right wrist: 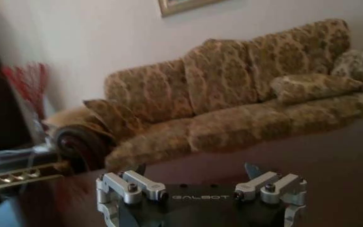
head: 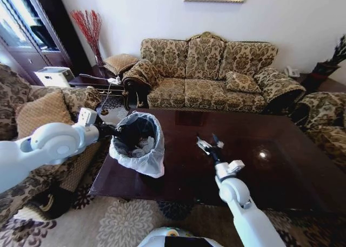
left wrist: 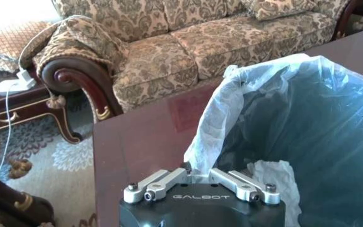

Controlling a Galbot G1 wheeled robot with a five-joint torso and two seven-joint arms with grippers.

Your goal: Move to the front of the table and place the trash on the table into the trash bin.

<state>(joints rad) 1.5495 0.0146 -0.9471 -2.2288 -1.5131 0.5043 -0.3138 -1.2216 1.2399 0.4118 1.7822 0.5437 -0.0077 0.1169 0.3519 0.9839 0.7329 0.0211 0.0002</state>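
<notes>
As I look from the head camera, I read the scene from left to right.
Left gripper: I see it at middle left of the frame, closed on the bag rim of the trash bin.
Trash bin: it is held up, tilted, above the table, at its left end; white paper lies inside.
Table: dark and glossy, it fills the centre and right.
Right gripper: centre of the frame, above the table, fingers apart, holding nothing.
Sofa: upper centre, behind the table.
</notes>
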